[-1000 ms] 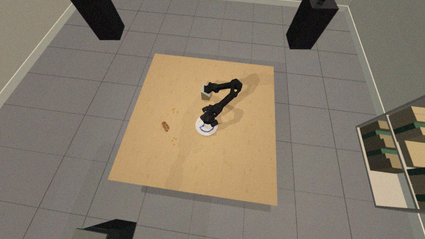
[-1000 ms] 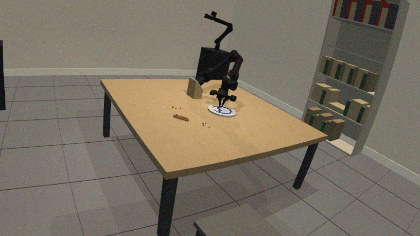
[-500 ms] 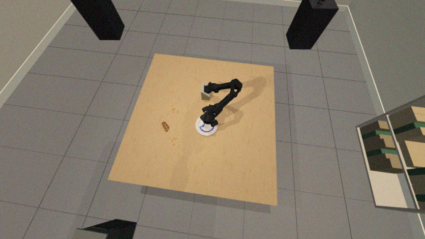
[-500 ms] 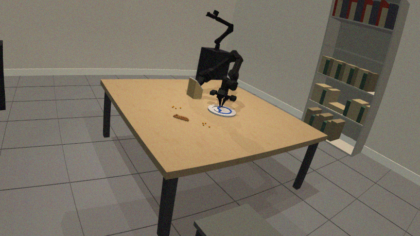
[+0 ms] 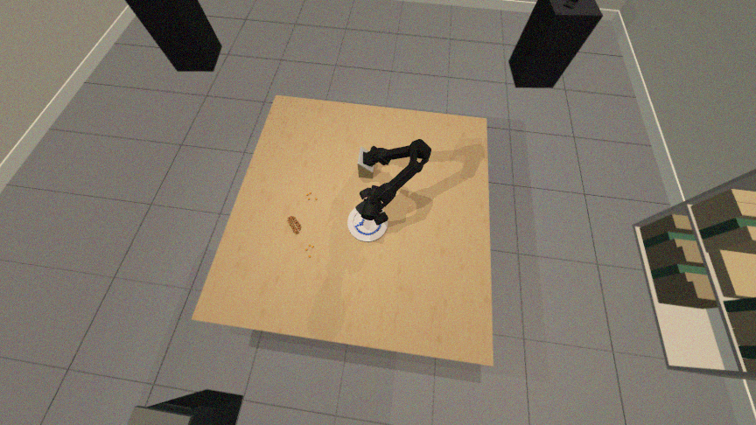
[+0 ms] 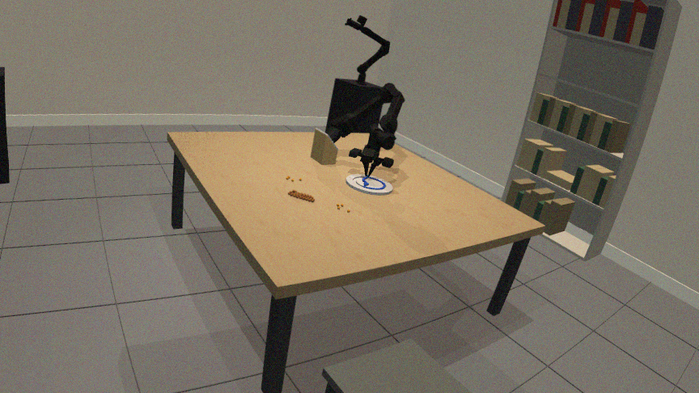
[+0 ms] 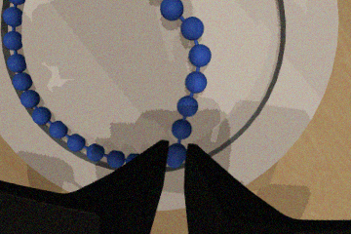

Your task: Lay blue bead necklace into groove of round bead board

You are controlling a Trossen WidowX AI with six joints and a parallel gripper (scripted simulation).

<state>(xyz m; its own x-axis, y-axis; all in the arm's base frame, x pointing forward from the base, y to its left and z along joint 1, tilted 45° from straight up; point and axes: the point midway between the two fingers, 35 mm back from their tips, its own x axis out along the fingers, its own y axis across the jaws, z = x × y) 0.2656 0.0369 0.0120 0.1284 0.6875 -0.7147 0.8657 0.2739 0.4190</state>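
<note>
The round white bead board [image 5: 353,229] [image 6: 380,186] [image 7: 306,24] lies on the wooden table. The blue bead necklace [image 7: 193,28] [image 5: 364,231] [image 6: 372,183] lies on it. Its left part follows the dark ring groove [image 7: 281,12]; another stretch runs across the middle of the board, outside the groove. My gripper [image 7: 177,151] [image 5: 370,218] [image 6: 366,174] points straight down at the board's near edge and is shut on a bead of the necklace close to the groove.
A brown bead strand [image 5: 294,224] [image 6: 301,196] and two small clusters of loose orange beads [image 5: 310,196] [image 6: 342,208] lie on the table left of the board. A tan block [image 5: 365,166] [image 6: 324,147] stands at the arm's base.
</note>
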